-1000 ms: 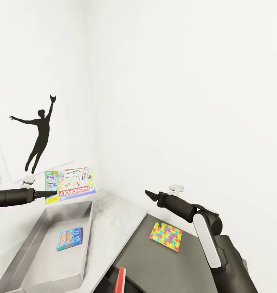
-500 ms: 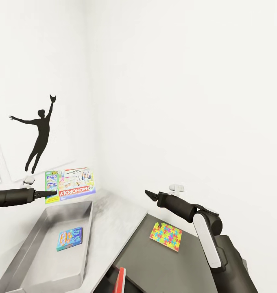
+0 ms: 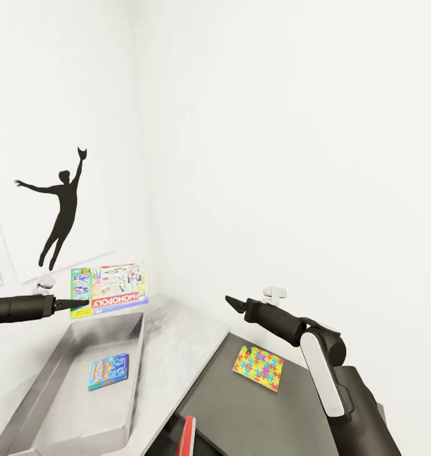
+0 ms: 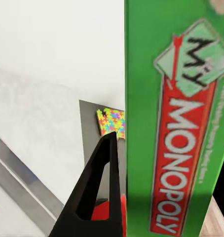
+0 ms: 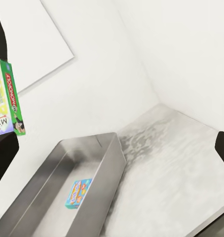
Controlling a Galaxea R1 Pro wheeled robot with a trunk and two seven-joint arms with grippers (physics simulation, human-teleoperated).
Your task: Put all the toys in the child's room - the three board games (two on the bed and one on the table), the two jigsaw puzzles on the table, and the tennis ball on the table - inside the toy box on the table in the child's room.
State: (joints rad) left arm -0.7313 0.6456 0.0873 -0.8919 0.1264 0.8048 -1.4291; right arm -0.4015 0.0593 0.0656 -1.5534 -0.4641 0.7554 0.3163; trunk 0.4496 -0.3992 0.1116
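At the left of the head view, the left pincer [image 3: 76,304] pinches the green edge of the Monopoly board game [image 3: 109,288], holding it above the far end of the toy box [image 3: 76,335]. The box hangs tilted with its printed face showing, probably so it can drop flat into the tray once released. A blue board game [image 3: 108,371] already lies on the tray floor, lower left of the frame. The toy box rests on the pale worktop [image 3: 177,354]. One jigsaw puzzle [image 3: 259,368] sits right of centre on the dark cabinet section [image 3: 253,411], not yet collected. The right pincer [image 3: 231,301] hovers over the worktop with nothing in it; it is spread wide open. A red box edge [image 3: 188,436] peeks out at the bottom.
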